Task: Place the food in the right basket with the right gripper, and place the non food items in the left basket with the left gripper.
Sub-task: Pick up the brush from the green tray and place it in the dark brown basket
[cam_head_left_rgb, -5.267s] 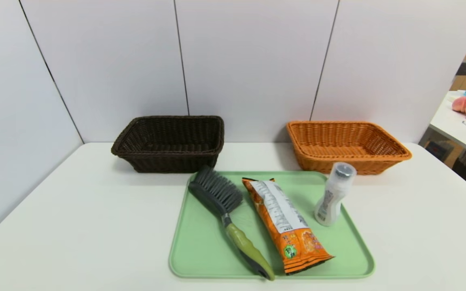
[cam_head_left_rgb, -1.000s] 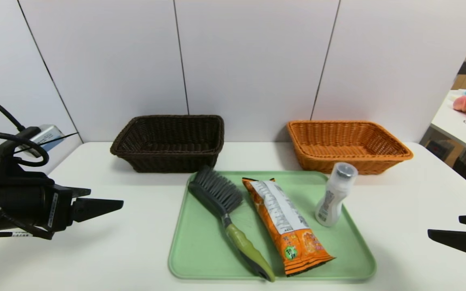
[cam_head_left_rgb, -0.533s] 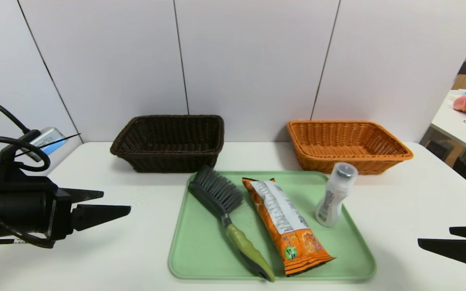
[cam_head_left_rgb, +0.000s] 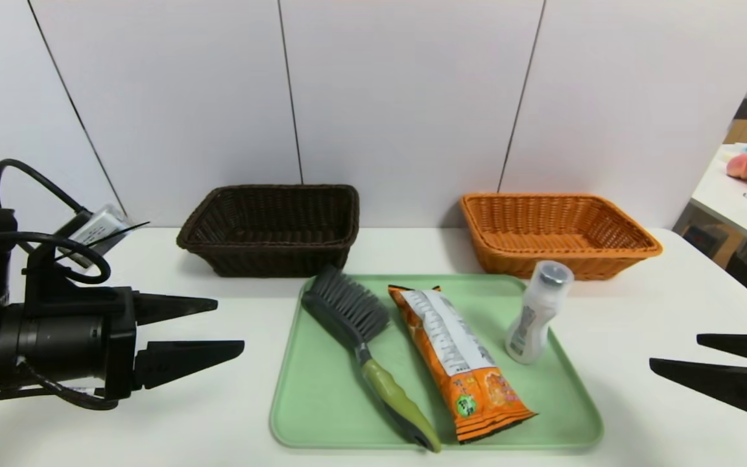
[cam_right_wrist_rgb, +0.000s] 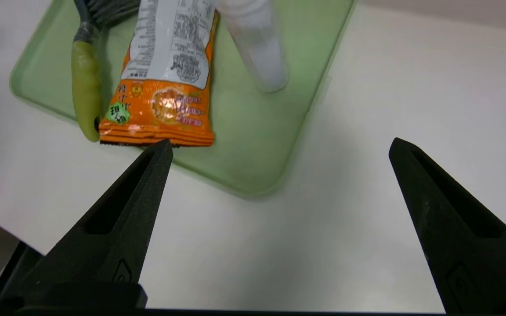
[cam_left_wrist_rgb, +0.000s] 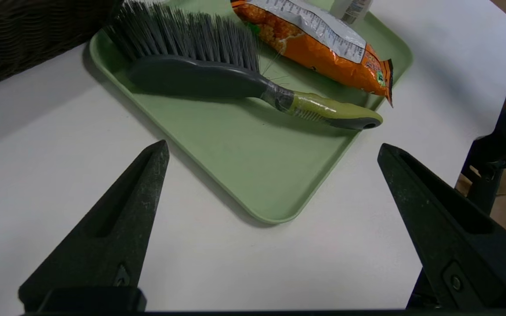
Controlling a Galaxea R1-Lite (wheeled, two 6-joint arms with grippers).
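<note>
On the green tray (cam_head_left_rgb: 321, 395) lie the grey-bristled scrub brush (cam_head_left_rgb: 360, 331) and the orange snack packet (cam_head_left_rgb: 461, 363), the food. The small white bottle (cam_head_left_rgb: 532, 318) stands at the tray's right side. The dark brown left basket (cam_head_left_rgb: 270, 227) and the orange-tan right basket (cam_head_left_rgb: 555, 233) stand empty behind the tray. My left gripper (cam_head_left_rgb: 231, 326) hovers open left of the tray, empty, fingers pointing at it; its wrist view shows the brush (cam_left_wrist_rgb: 218, 79) and packet (cam_left_wrist_rgb: 319, 44). My right gripper (cam_head_left_rgb: 675, 353) is open and empty right of the tray; its wrist view shows the packet (cam_right_wrist_rgb: 165, 87).
White wall panels rise just behind the baskets. A second table (cam_head_left_rgb: 743, 201) with a water bottle and plush peaches stands at the far right. Bare white tabletop (cam_head_left_rgb: 172, 415) lies on both sides of the tray.
Both grippers have come in toward the tray, the left one farther right and the right one farther left. Both stay open. The objects on the tray have not moved.
</note>
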